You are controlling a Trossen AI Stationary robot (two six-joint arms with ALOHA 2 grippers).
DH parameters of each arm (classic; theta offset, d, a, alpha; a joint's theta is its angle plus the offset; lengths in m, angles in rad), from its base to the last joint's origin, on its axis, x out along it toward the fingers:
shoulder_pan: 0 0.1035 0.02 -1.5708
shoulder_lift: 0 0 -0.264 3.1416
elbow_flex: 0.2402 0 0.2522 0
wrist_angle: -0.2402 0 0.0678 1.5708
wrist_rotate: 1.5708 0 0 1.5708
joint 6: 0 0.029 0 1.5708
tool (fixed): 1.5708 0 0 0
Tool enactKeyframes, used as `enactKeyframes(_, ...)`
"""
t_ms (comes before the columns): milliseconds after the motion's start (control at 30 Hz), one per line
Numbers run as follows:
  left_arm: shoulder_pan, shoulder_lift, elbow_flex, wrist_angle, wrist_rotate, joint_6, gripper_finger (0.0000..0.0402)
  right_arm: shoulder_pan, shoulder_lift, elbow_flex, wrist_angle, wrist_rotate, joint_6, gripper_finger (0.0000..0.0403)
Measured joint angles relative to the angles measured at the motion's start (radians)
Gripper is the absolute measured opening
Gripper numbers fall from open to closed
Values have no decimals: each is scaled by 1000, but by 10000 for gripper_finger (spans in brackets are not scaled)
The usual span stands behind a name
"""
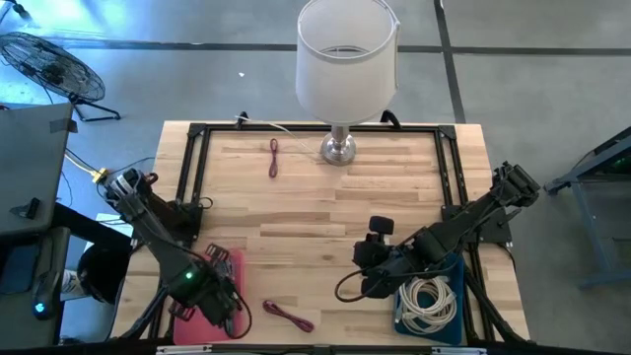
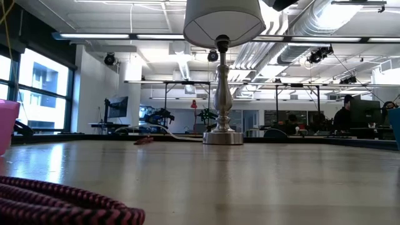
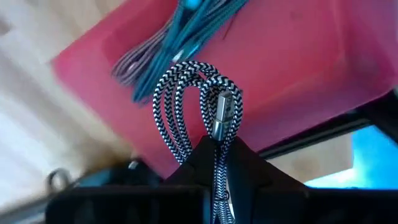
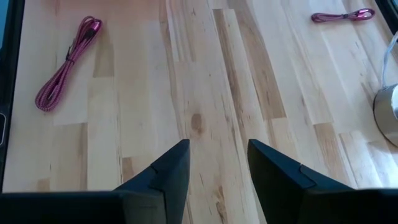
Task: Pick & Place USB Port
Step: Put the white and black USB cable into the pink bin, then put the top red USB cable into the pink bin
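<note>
My left gripper (image 3: 217, 163) is shut on a black-and-white braided USB cable (image 3: 186, 106) and hovers over the pink tray (image 3: 292, 68), which holds teal and pinkish cables (image 3: 168, 37). In the high view this gripper (image 1: 212, 288) sits at the table's near left corner over the tray (image 1: 229, 264). My right gripper (image 4: 217, 165) is open above bare wood, also seen near the blue tray (image 1: 370, 258). One red cable (image 1: 287, 315) lies flat near the near edge (image 4: 65, 62); another red cable (image 1: 274, 158) lies by the lamp (image 4: 342, 15). My left gripper pinches the bundled black-and-white cable between its two fingers. Several folded strands and the metal USB plug (image 3: 222, 112) stick out beyond the fingertips (image 3: 239, 155). The bundle is lifted clear above the pink tray. The exact place of contact is hidden by the fingers.
A lamp with a white shade (image 1: 345, 54) stands on its metal base (image 1: 338, 150) at the far middle of the table. The blue tray (image 1: 455, 274) at the near right holds coiled white cables (image 1: 429, 301). A black frame (image 1: 192, 173) borders the wooden top (image 1: 315, 217).
</note>
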Motion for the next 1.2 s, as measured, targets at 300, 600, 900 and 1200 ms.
enactKeyframes(300,4,0,-89,226,22,107,14,-1,0,0,9,0,0,153)
enactKeyframes(600,4,-1,-111,256,-28,106,92,-1,0,0,14,-1,0,154)
enactKeyframes(900,13,-1,-110,145,-231,110,146,-1,0,0,14,-6,0,154)
enactKeyframes(1200,274,-12,-110,25,-470,333,149,-2,0,0,22,-5,-15,154)
